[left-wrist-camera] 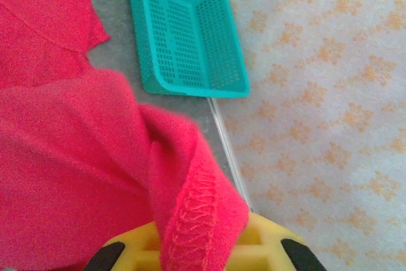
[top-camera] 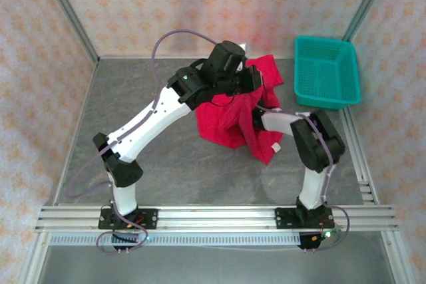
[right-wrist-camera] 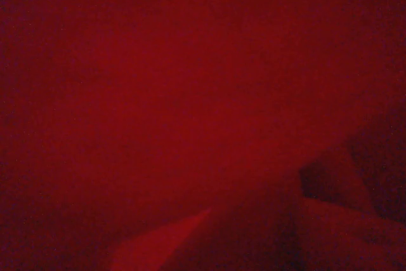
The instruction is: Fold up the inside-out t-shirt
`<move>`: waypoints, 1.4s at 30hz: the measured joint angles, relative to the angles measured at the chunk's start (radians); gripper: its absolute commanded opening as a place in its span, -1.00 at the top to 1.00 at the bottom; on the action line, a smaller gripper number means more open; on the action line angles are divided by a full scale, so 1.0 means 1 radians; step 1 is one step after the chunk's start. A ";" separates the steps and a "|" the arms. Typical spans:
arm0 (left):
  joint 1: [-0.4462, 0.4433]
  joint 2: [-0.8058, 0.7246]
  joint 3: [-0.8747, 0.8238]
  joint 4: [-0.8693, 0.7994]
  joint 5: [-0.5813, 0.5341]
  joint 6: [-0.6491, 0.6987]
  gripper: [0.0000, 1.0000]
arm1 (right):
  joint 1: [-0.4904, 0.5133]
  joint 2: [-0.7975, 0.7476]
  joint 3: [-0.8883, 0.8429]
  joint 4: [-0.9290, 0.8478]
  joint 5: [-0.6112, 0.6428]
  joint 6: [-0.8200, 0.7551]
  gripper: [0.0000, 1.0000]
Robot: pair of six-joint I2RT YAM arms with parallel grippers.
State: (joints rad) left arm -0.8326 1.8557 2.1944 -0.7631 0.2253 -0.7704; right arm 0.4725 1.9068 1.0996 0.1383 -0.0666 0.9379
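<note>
2 left fingers (left-wrist-camera: 104,259) pinch the red t-shirt (left-wrist-camera: 76,157).

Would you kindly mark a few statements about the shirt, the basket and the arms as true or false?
1. The t-shirt lies flat and neatly folded. False: it is bunched up and partly lifted off the table.
2. The left hand is closed on a stitched hem of the t-shirt. True.
3. The t-shirt sits inside the basket. False: the basket is empty and stands apart, at the far right.
4. The right arm reaches into the cloth. True.
</note>
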 measured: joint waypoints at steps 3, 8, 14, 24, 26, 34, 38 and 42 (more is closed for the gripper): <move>-0.005 0.000 0.029 -0.006 -0.001 0.000 1.00 | 0.011 0.119 0.155 -0.051 0.022 0.028 -0.80; 0.015 -0.018 0.092 -0.042 -0.018 0.002 1.00 | 0.051 0.208 0.322 -0.183 0.072 0.078 -0.83; 0.053 -0.098 0.072 -0.071 -0.030 0.008 1.00 | 0.060 0.272 0.432 -0.276 0.073 0.099 -0.42; 0.191 -0.220 -0.224 0.016 0.008 -0.004 1.00 | 0.042 0.270 0.410 -0.330 -0.021 -0.018 1.00; 0.237 -0.225 -0.283 0.039 0.022 -0.011 1.00 | 0.033 0.238 0.380 -0.349 -0.064 -0.064 1.00; 0.380 -0.187 -0.381 0.079 0.045 -0.015 1.00 | 0.021 -0.120 0.237 -0.486 -0.183 -0.240 1.00; 0.425 -0.132 -0.383 0.106 0.063 -0.014 1.00 | 0.000 -0.325 0.181 -0.502 -0.265 -0.284 1.00; 0.473 -0.047 -0.383 0.112 0.076 -0.015 1.00 | -0.040 -0.458 0.122 -0.519 -0.373 -0.289 1.00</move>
State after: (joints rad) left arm -0.3599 1.8091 1.8111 -0.6514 0.3008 -0.7853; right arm 0.4324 1.4487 1.2217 -0.3805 -0.4393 0.6491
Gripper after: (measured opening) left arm 0.082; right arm 0.060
